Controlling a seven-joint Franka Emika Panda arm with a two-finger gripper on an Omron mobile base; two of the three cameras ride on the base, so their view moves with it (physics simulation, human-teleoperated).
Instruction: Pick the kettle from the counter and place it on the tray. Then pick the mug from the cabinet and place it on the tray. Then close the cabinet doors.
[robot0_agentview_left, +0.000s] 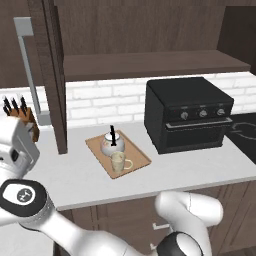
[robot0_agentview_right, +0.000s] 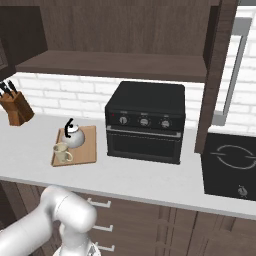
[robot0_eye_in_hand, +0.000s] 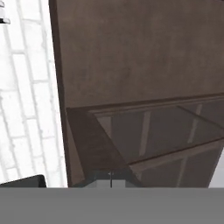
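The white kettle (robot0_agentview_left: 112, 143) (robot0_agentview_right: 74, 136) stands on the wooden tray (robot0_agentview_left: 138, 152) (robot0_agentview_right: 89, 150), at its far end. The cream mug (robot0_agentview_left: 119, 162) (robot0_agentview_right: 61, 150) stands upright on the same tray, close in front of the kettle. Above the counter (robot0_agentview_left: 200, 165) (robot0_agentview_right: 150, 182), the dark cabinet's shelf (robot0_agentview_left: 150, 65) (robot0_agentview_right: 115, 65) is bare. Both cabinet doors stand open: the left door (robot0_agentview_left: 52, 75) is edge-on with its grey bar handle (robot0_agentview_left: 27, 70), and so is the right door (robot0_agentview_right: 215, 75). My arm's white wrist (robot0_agentview_left: 17, 145) is just left of the left door. The hand view faces a brown door (robot0_eye_in_hand: 140, 65) and its smoky glass panel (robot0_eye_in_hand: 166, 135) from close up.
A black oven (robot0_agentview_left: 187, 115) (robot0_agentview_right: 145, 122) stands right of the tray. A knife block (robot0_agentview_left: 22, 115) (robot0_agentview_right: 15, 107) sits at the back left by the white brick wall (robot0_agentview_left: 110, 100). A black cooktop (robot0_agentview_right: 230, 165) lies at the right end of the counter.
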